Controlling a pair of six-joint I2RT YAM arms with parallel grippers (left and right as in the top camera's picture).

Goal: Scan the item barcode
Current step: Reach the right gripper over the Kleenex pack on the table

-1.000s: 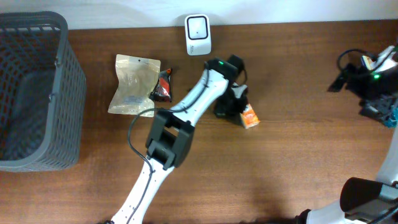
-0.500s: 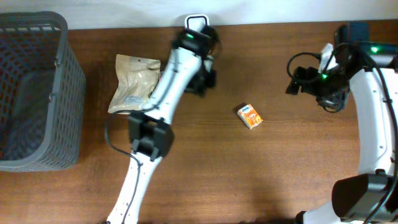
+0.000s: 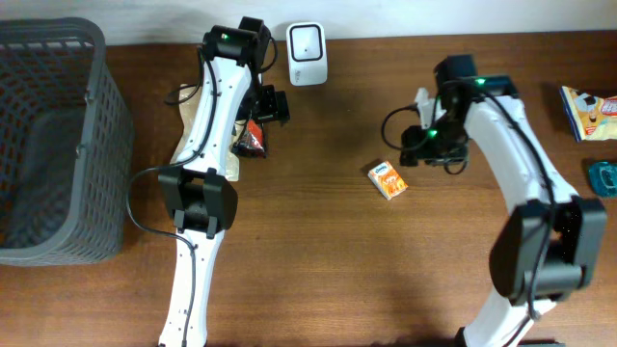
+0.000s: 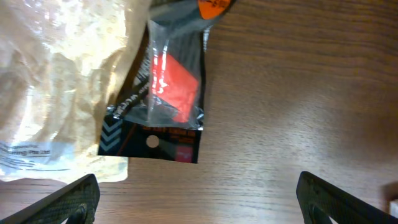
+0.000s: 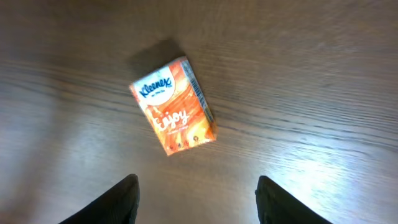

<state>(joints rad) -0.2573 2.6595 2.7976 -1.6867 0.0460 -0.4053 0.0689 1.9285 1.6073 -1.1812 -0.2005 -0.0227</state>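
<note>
Left gripper (image 4: 198, 202) stands wide open and empty over a glossy black-and-red sachet (image 4: 166, 93), below-left of the white boxy scanner (image 3: 307, 53). Right gripper (image 5: 196, 199), fingers apart and holding nothing, hovers above the orange rectangular tissue pack (image 5: 174, 106), which lies flat on the grained brown wooden table (image 3: 318, 251), below-right of the scanner.

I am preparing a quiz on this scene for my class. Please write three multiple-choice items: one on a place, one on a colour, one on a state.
1. Where does the tissue pack lie? A in the basket; B on the table; C on the scanner.
2. What is its main colour? A orange; B green; C blue.
3. How is the right gripper? A shut on the pack; B open, holding nothing; C out of view.
Answers: B, wood surrounds it; A, the wrapper is orange; B, its fingers stand apart from the pack.
</note>
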